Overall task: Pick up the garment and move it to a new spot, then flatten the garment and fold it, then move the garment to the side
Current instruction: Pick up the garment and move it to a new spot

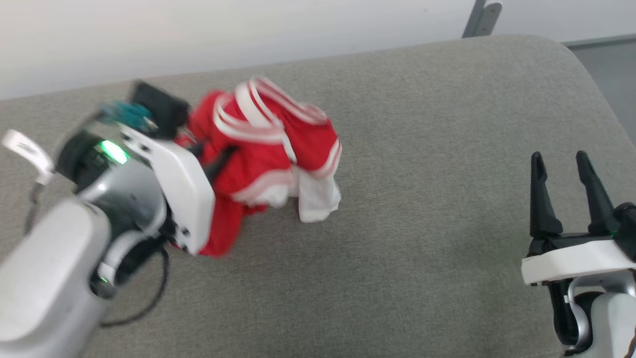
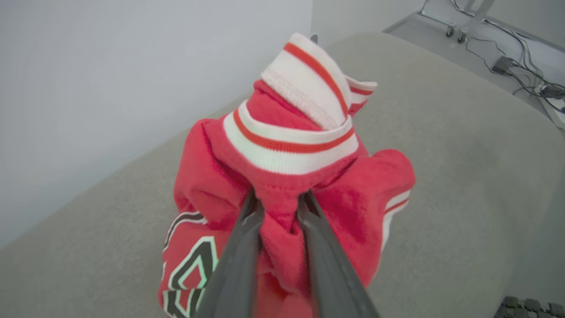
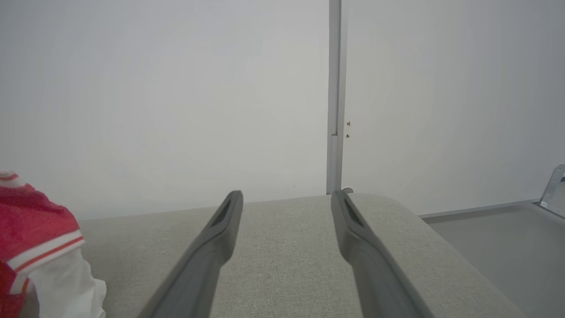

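1. My left hand [image 2: 279,198] is nearly closed, its two dark fingers pinching a fold of red cloth just below a striped band of the jersey [image 2: 282,145].
2. The jersey is bunched into a heap, with white-and-red trim on top and a white flap hanging at its right side.
3. Black lettering [image 2: 190,265] with a white outline shows low on the left of the bundle in my left wrist view.
4. In the head view the jersey [image 1: 268,149] sits on the left half of the grey cushion [image 1: 422,223], toward its back edge. Its lower part touches the fabric. I cannot tell how much of it is lifted, as that part of the picture is blurred.
5. My right hand [image 1: 559,159] is wide open and holds nothing. It hangs over the cushion's front right part, well apart from the jersey.
6. From the right wrist, the fingers of that hand [image 3: 287,196] point at the cushion's back edge and the pale wall [image 3: 176,88], with the jersey [image 3: 31,225] at the far left.
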### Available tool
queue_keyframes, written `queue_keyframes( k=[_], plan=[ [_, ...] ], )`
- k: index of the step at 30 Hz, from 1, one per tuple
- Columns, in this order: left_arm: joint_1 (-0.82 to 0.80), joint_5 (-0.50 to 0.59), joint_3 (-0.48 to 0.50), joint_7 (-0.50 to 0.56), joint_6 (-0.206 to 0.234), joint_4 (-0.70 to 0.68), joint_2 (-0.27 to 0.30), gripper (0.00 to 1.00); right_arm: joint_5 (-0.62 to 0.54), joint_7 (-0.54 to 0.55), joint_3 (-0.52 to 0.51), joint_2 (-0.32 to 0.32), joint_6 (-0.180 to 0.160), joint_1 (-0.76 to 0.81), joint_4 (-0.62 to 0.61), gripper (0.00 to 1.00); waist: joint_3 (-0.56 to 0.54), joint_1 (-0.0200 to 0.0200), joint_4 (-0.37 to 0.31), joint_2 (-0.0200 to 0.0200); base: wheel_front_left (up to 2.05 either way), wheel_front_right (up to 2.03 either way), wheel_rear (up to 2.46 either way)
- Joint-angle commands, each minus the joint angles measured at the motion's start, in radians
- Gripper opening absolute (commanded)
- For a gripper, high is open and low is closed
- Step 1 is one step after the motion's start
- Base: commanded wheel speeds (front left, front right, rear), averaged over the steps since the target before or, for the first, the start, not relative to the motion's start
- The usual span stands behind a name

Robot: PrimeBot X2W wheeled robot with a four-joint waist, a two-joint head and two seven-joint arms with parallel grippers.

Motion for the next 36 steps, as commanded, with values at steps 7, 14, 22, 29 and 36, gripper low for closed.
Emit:
queue_keyframes(
  k=[7,14,22,29,36],
  plan=[
    [0.112,-0.029,-0.105,0.041,-0.02,0.095,-0.049,0.0,0.011,-0.031,0.021,0.017,0.0,0.003,0.034,1.0,0.028,0.0,-0.036,0.0,0.0,0.0,0.0],
    [0.152,-0.037,-0.168,0.04,-0.054,0.248,-0.103,0.0,0.018,-0.045,0.043,0.024,0.0,-0.01,0.069,1.0,0.034,0.0,-0.046,0.0,0.0,0.0,0.0],
    [0.161,-0.034,-0.209,0.017,-0.081,0.412,-0.16,0.45,0.023,-0.055,0.065,0.027,0.0,-0.022,0.099,1.0,0.032,0.0,-0.042,0.0,0.0,0.0,0.0],
    [0.139,-0.048,-0.195,-0.023,-0.102,0.454,-0.173,1.0,0.026,-0.054,0.065,0.026,0.0,-0.024,0.111,1.0,0.019,0.0,-0.021,0.0,0.0,0.0,0.0],
    [0.152,-0.04,-0.168,-0.092,-0.099,0.402,-0.145,1.0,0.02,-0.041,0.061,0.013,0.0,-0.009,0.114,1.0,-0.016,0.0,0.016,0.0,0.0,0.0,0.0]
  ],
)
